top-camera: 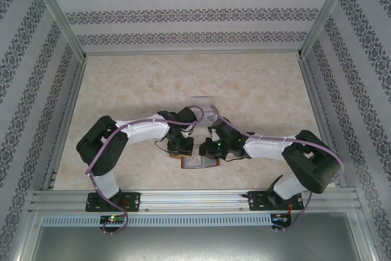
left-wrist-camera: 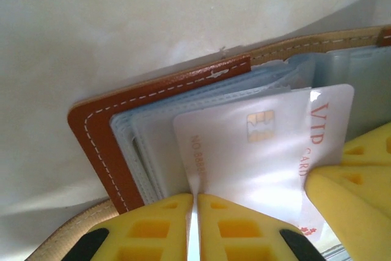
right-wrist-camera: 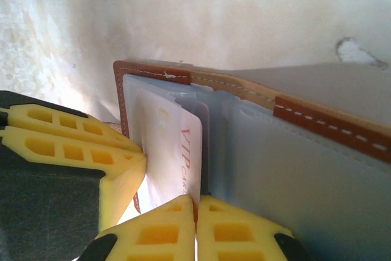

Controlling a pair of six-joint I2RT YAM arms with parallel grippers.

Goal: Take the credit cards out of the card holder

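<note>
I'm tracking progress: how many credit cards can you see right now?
1: a white VIP card lying among the clear sleeves of the open card holder. More cards may be hidden inside the other sleeves.

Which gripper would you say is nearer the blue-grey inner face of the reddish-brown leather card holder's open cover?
Right: the right gripper sits at that blue-grey face's edge; the left gripper is beyond the white VIP card.
</note>
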